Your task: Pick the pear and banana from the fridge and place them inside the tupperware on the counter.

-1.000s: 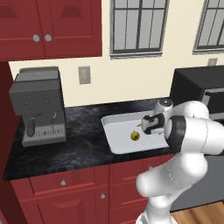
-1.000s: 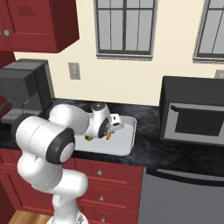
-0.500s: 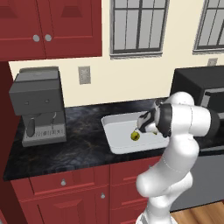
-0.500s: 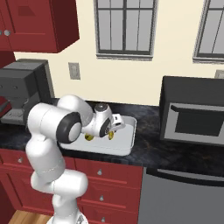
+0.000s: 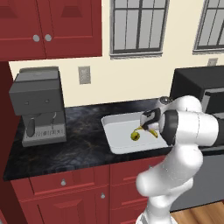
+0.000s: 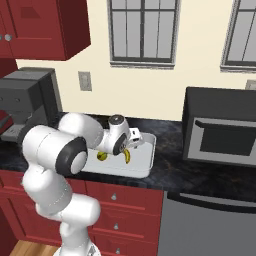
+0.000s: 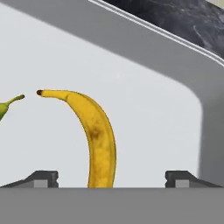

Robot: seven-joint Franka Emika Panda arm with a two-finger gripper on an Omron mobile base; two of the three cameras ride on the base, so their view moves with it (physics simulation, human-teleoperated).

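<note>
The pale tupperware (image 5: 114,146) (image 6: 142,165) rests on the black counter (image 5: 83,148). Inside it lie the yellow-green pear (image 5: 135,136) (image 6: 102,156) (image 7: 3,109) and the curved banana (image 5: 153,134) (image 6: 127,157) (image 7: 98,135), close together but apart. My gripper (image 5: 146,126) (image 6: 125,148) (image 7: 113,179) hovers low over the tray, open. Its fingertips (image 7: 41,178) stand wide on either side of the banana's near end without touching it. The fridge is out of view.
A grey coffee machine (image 5: 37,105) stands at the counter's left end. A dark microwave (image 6: 220,125) sits right of the tray. Red cabinets with silver knobs (image 5: 63,183) run below, and upper cabinets (image 5: 48,26) hang above the left.
The arm's elbow and upper links have shifted only slightly while the hand stayed over the tray. The pear has not moved.
</note>
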